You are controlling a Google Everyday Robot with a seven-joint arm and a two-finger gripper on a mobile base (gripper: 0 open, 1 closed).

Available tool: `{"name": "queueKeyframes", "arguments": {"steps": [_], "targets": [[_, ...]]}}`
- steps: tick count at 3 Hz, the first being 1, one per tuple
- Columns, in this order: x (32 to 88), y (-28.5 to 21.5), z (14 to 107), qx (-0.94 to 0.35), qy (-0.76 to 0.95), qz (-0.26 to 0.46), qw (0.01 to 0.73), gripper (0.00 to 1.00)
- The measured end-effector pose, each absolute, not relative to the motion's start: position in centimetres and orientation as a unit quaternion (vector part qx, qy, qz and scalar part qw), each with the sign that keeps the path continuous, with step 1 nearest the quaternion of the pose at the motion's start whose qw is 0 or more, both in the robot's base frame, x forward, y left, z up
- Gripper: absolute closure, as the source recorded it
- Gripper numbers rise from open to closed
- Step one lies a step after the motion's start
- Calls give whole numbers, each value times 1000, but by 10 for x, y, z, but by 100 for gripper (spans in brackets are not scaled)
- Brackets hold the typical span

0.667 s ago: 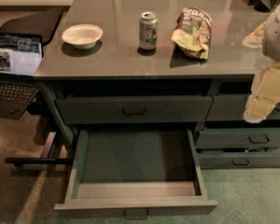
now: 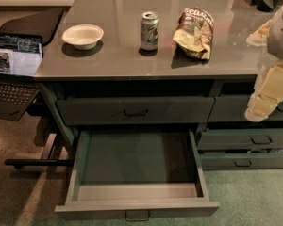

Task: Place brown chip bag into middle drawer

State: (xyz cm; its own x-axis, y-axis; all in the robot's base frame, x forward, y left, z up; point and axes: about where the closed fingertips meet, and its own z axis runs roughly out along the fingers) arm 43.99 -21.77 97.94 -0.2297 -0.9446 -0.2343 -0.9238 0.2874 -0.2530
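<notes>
The gripper [image 2: 262, 105] hangs out at three o'clock, at the right edge of the view, its pale body in front of the cabinet face and well above the height of the counter [image 2: 132, 62]. Open or closed? Open. It carries nothing; no bag is in its hold.

And there is the brown chip bag [image 2: 194, 32], up at one o'clock on the counter, lying crumpled with its dark panel facing up. It sits well apart from the gripper, up and to the gripper's ten o'clock. Just beside the bag, at its nine o'clock, stands the soda can [image 2: 149, 30], upright and not touching it. Further along at nine o'clock rests the white bowl [image 2: 83, 36].

Down at six o'clock the middle drawer [image 2: 137, 161] is pulled right out, its dark floor bare and waiting. Above it the top drawer [image 2: 134, 111] is shut. A laptop [image 2: 14, 69] sits off at nine o'clock, clear of the action.

So the judgement is this: the drawer is ready and the pick has not yet begun. This looks like the approach step. The next move calls for the gripper to travel toward ten o'clock, coming down on the bag from above. The can is close on that side, so the reach wants to favour the bag's right half. The bag is crinkly and will likely give under a pinch.
</notes>
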Motion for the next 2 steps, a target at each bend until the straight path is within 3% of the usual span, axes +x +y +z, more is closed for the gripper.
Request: {"name": "queueKeyframes", "arguments": {"steps": [2], "targets": [[483,-224,995,-457,825,60,327,0]]}}
